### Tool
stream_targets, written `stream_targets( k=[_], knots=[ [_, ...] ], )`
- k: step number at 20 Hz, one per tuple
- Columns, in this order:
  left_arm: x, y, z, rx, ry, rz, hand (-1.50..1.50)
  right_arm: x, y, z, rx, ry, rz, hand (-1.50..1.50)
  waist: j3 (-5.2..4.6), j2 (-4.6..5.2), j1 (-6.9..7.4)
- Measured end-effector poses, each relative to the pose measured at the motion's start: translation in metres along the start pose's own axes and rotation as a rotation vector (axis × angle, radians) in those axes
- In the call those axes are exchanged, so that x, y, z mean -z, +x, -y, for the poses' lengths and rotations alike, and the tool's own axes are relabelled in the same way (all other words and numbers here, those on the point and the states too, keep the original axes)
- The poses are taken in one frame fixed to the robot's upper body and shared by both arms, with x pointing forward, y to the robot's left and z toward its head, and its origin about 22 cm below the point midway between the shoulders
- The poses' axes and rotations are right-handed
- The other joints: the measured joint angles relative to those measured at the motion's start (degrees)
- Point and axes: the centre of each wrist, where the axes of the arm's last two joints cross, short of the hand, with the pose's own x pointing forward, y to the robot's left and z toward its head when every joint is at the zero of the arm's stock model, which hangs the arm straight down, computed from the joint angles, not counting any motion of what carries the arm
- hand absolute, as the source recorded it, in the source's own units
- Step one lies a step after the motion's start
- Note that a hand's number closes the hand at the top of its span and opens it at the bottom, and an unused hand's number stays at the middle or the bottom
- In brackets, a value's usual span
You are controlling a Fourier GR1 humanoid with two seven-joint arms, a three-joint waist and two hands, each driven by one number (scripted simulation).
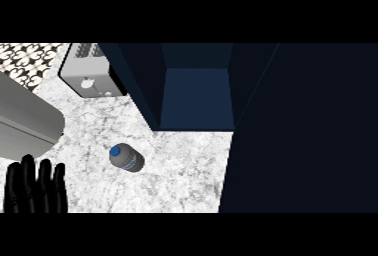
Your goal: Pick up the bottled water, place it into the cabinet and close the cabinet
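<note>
The left hand (33, 187), fingers spread, is well apart from the upright bottled water (125, 157).

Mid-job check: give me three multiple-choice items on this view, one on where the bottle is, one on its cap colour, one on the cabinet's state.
1. Where is the bottle?
A. Inside the cabinet
B. On the counter, in front of the cabinet
C. In the left hand

2. What colour is the bottle's cap?
A. Blue
B. Red
C. White

3. What state is the cabinet in?
A. Shut
B. Open, nothing showing on the part of the shelf in view
C. Open, with the bottle on the shelf

Answers:
1. B: the bottle stands on the marble counter, apart from the left hand at the lower left edge.
2. A: the cap seen from above is blue.
3. B: the door is swung out at the right and the blue shelf shows nothing on it.
</note>
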Motion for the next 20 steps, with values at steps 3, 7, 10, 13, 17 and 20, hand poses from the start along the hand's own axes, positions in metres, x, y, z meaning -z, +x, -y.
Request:
stream_targets(
  k=[3,7,10,13,17,20],
  knots=[
    [0.001,-0.002,-0.002,0.023,0.007,-0.004,-1.5,0.0,-0.001,-0.005,0.014,0.005,-0.005,-1.5,-0.02,0.03,-0.11],
    [0.001,-0.004,-0.004,0.042,0.018,-0.007,-1.5,-0.002,-0.001,-0.008,0.012,0.01,-0.006,-1.5,-0.04,0.06,-0.19],
    [0.009,-0.004,-0.005,0.058,0.032,0.007,-1.5,0.001,0.001,-0.014,0.026,0.012,-0.006,-1.5,-0.08,0.14,-0.37],
    [0.013,-0.005,-0.005,0.068,0.036,0.007,-1.5,-0.001,0.001,-0.013,0.013,0.009,-0.008,-1.5,-0.08,0.18,-0.5],
    [0.017,-0.009,-0.005,0.094,0.049,0.032,-1.5,0.001,0.0,-0.015,0.005,0.002,-0.009,-1.5,-0.1,0.25,-0.43],
    [0.027,-0.011,-0.004,0.092,0.069,0.044,-1.5,0.001,0.002,-0.016,0.0,0.007,-0.013,-1.5,-0.11,0.29,-0.61]
  ],
)
